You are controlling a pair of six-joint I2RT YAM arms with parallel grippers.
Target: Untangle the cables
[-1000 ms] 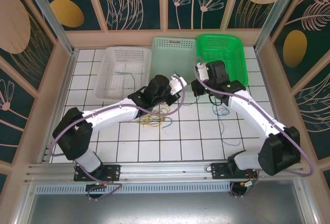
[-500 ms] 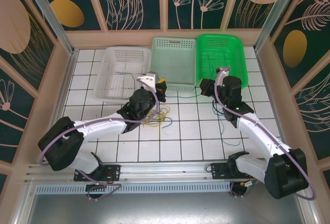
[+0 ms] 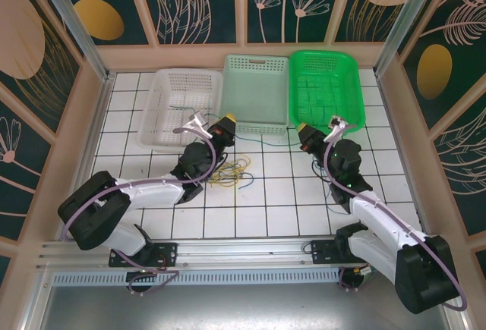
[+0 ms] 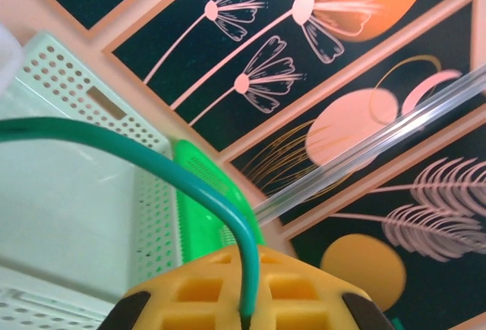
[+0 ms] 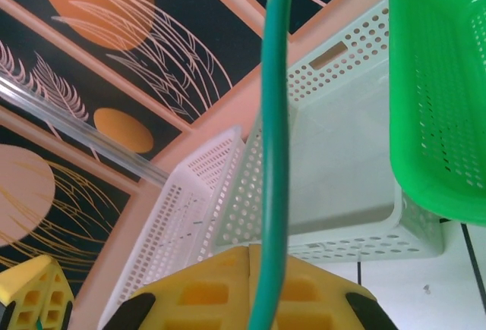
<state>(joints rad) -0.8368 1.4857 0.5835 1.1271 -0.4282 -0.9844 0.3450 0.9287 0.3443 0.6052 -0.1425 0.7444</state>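
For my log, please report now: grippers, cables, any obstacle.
Left gripper shut on green cable. Right gripper shut on same cable, running between them. Yellow cables heaped near left gripper. No obstacle seen.

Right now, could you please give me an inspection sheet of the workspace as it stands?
Surface: white tiled table, flat.
Job's things: green cable strung between the two grippers in front of the baskets; yellow cables in a loose tangle on the tiles near the left arm.
Clutter: nothing seen.
Grippers: left gripper and right gripper each shut on the green cable.
Cables: purple-grey arm cables run along both arms.
Surroundings: white basket, pale green basket and bright green basket along the far edge; floral wall panels.
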